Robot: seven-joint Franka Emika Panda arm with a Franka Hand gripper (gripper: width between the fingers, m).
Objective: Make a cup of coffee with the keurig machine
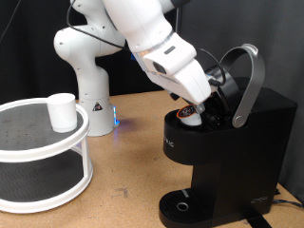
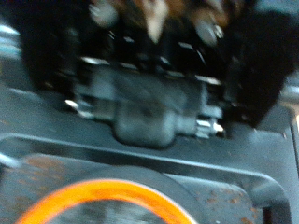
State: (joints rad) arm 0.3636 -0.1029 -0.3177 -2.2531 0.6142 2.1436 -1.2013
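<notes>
The black keurig machine (image 1: 228, 152) stands at the exterior view's right with its silver-grey lid handle (image 1: 249, 81) raised and the brew head open. My gripper (image 1: 199, 101) reaches down into the open brew head. Just below it a small white pod (image 1: 191, 115) sits at the pod holder; whether the fingers touch it is hidden. The white cup (image 1: 62, 111) stands upright on the top tier of a white rack, far from the gripper. The wrist view is blurred: dark machine parts (image 2: 149, 103) close up and an orange ring (image 2: 121, 198); no fingers show clearly.
The white two-tier round rack (image 1: 38, 157) stands at the exterior view's left. My arm's white domed base (image 1: 90, 90) is behind it. The machine's circular drip tray (image 1: 182, 205) is bare. The wooden table (image 1: 128, 180) lies between rack and machine.
</notes>
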